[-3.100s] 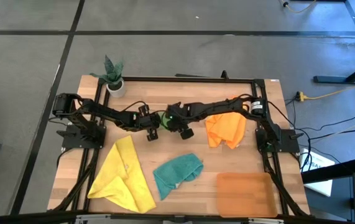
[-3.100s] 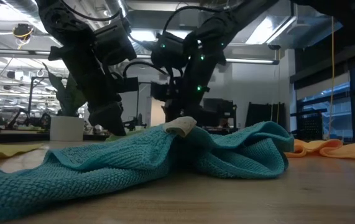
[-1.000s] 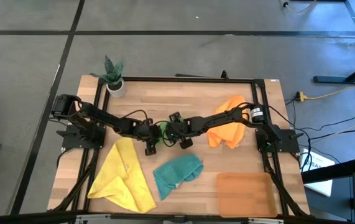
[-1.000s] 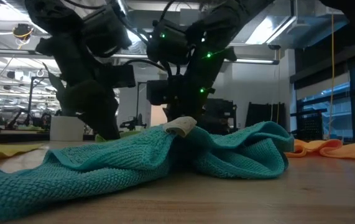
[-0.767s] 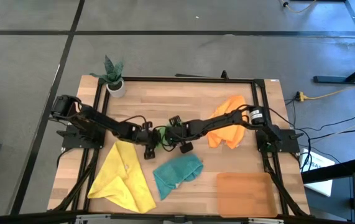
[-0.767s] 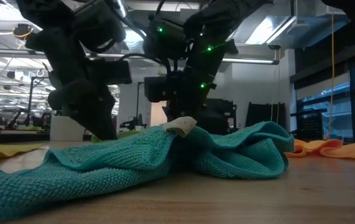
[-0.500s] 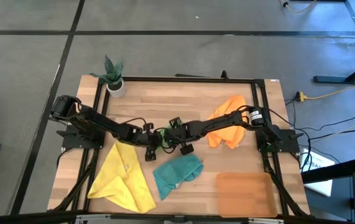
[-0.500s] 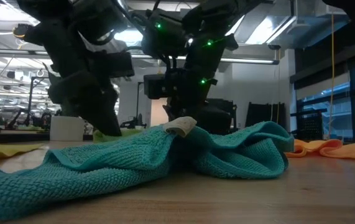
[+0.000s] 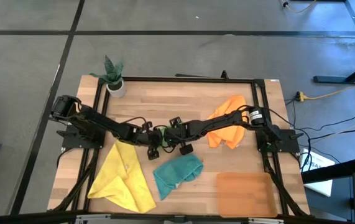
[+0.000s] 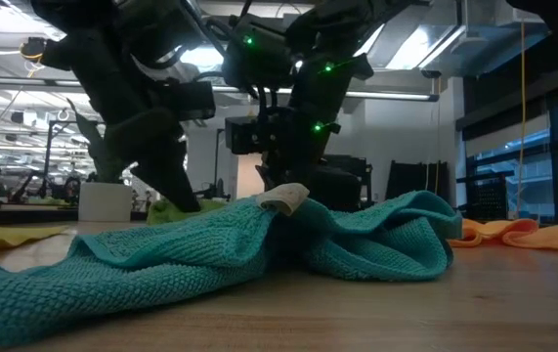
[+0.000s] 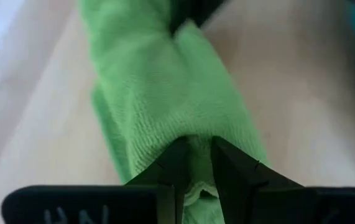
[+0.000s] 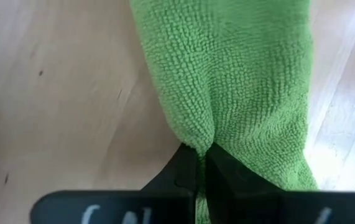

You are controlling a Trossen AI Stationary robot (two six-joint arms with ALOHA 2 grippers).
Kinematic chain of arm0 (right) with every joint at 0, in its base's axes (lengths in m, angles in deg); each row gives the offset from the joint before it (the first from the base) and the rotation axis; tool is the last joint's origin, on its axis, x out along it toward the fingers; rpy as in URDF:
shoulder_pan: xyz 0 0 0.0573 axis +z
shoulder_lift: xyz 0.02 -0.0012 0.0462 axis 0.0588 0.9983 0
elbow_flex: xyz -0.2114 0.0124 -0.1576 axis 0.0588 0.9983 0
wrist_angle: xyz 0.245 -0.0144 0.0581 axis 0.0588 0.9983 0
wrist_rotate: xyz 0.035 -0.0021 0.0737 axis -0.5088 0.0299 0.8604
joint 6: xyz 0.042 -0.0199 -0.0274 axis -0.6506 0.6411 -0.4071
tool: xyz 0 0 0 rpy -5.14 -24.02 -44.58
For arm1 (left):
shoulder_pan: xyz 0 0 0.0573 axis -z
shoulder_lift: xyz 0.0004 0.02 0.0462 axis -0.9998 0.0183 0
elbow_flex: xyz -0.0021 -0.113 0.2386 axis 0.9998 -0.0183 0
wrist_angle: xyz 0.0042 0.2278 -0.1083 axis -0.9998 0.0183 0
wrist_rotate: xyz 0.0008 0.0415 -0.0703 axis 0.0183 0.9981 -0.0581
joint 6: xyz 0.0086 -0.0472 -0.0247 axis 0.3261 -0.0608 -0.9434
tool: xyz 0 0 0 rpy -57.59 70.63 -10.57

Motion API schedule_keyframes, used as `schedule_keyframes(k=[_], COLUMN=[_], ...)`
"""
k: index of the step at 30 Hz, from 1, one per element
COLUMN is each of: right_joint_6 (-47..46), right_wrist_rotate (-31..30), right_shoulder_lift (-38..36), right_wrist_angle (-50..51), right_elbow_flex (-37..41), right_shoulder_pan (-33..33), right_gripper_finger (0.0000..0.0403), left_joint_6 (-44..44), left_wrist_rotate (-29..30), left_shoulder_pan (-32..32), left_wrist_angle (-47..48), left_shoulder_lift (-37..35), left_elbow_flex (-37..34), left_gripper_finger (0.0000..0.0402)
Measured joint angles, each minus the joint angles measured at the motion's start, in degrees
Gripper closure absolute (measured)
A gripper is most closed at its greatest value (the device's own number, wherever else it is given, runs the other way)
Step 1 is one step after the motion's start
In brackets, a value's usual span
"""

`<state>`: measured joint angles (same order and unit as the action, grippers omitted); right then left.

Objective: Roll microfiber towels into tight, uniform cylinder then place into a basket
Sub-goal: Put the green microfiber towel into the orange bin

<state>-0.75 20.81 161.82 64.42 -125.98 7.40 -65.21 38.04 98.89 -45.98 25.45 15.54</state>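
Note:
The green towel lies as a narrow bunched strip on the table's middle, between my two grippers. My left gripper is shut on one end of it and my right gripper on the other. The left wrist view shows the green towel running away from the fingers, and so does the right wrist view. The teal towel, the yellow towel and the orange towel lie crumpled on the table. The basket sits at the near right corner. My left gripper pinches a fold of the green towel's end between its two fingers. The fingers lie along the strip, slanting down at it from the table's left. The towel rests on the table. My right gripper pinches a bunched fold at the towel's other end between its shut fingers. The fingers lie along the strip, slanting down from the table's right. The cloth spreads out ahead of the fingers on the wood.
A small white plant pot stands at the far left corner. A black frame runs along the table's edges. In the low view the teal towel fills the foreground and hides the green towel's right end.
Both grippers have gone a little toward the table's near edge, and the right one has shut on the green towel, which has slid along with them. In the last half second they have kept almost still.

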Motion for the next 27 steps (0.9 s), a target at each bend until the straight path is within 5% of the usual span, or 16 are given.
schedule_keyframes(k=[10, 27], right_joint_6=[-1.31, -1.49], right_wrist_rotate=[0.00, 2.51], right_shoulder_lift=[-0.11, -0.22], right_wrist_angle=[-0.15, -0.41], right_elbow_flex=[-0.09, -0.20], right_shoulder_pan=[0.00, 0.04], right_gripper_finger=[0.0388, 0.0387], left_joint_6=[6.80, 10.99], left_wrist_rotate=[-4.82, -0.21], left_shoulder_pan=[-0.79, 4.25], left_wrist_angle=[1.93, 22.03], left_shoulder_lift=[-2.87, -7.63], left_elbow_flex=[0.73, 4.04], left_gripper_finger=[0.0335, 0.0335])
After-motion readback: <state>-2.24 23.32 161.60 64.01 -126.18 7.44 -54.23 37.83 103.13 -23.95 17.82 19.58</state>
